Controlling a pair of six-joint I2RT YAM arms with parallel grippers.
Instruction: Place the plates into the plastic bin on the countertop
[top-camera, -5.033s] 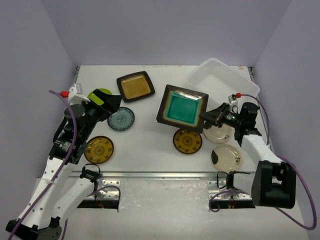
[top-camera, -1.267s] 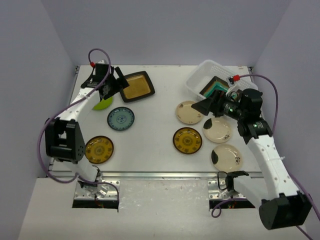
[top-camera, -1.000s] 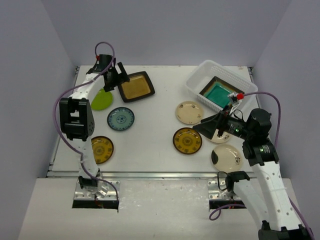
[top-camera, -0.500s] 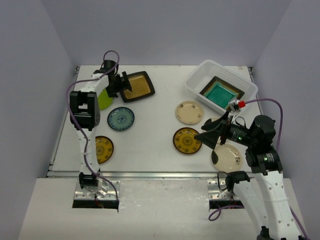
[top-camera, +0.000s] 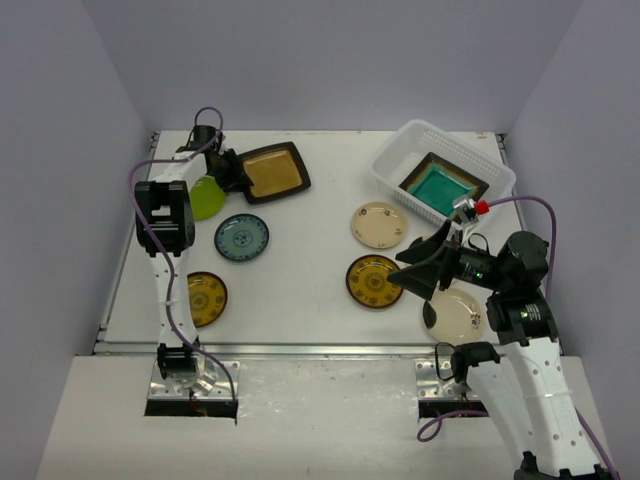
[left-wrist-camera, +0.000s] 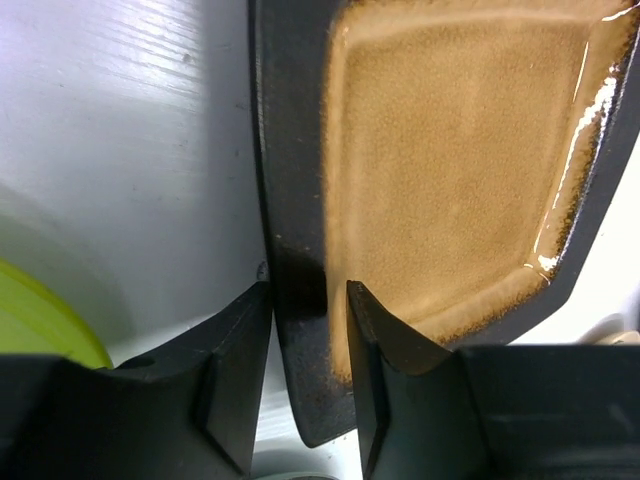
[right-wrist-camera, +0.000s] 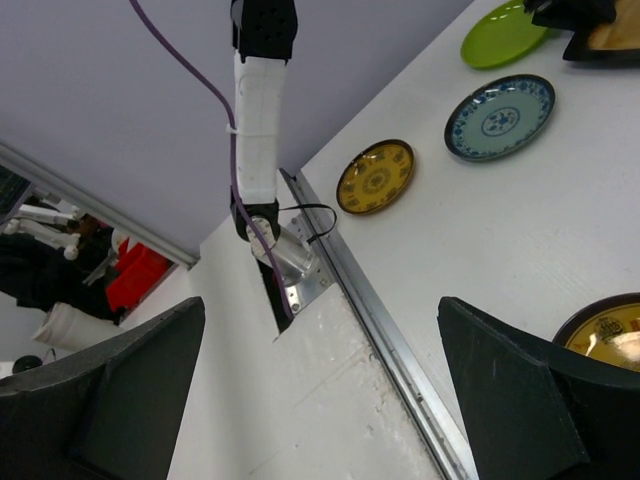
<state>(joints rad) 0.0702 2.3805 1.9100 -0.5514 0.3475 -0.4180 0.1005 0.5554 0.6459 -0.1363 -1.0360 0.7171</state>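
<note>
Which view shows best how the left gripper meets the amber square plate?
The left wrist view: the left gripper straddles the dark rim of the amber square plate. The top view shows the whole plate, but small. The right wrist view catches only its corner.

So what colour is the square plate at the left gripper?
The plate is amber with a dark rim; the left wrist view shows it best.

Square plates (top-camera: 270, 170): two. Round plates (top-camera: 241, 237) in view: seven. Plastic bin (top-camera: 392, 160): one.

Left pincer (left-wrist-camera: 306, 310) closed onto amber plate (left-wrist-camera: 450, 160) rim; right pincer (top-camera: 405, 272) withdrew from bin (top-camera: 393, 165).
</note>
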